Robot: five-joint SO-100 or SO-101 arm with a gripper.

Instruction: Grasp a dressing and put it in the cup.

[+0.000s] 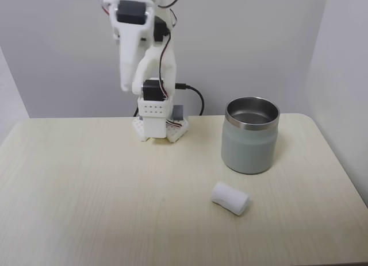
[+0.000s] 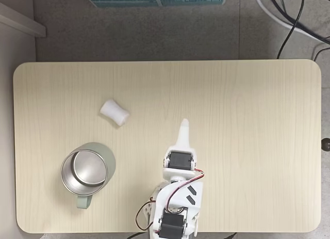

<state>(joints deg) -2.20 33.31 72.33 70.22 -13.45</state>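
- cup [image 2: 87, 169] sits upright, shiny steel inside, looks empty
- roll [image 2: 114, 112] lies on its side on the table [image 2: 247, 94], just beside the cup but not touching. Looks light and squishy, so I'd pinch it across the middle
- gripper [image 2: 183, 126] hangs well apart from the cup, fingers together, nothing held

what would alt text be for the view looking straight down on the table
A small white cylindrical roll of gauze dressing lies on its side on a pale wood-grain table, apart from an upright grey-green tumbler with a shiny steel interior. The white robot arm's claw points toward the table's middle, touching neither.
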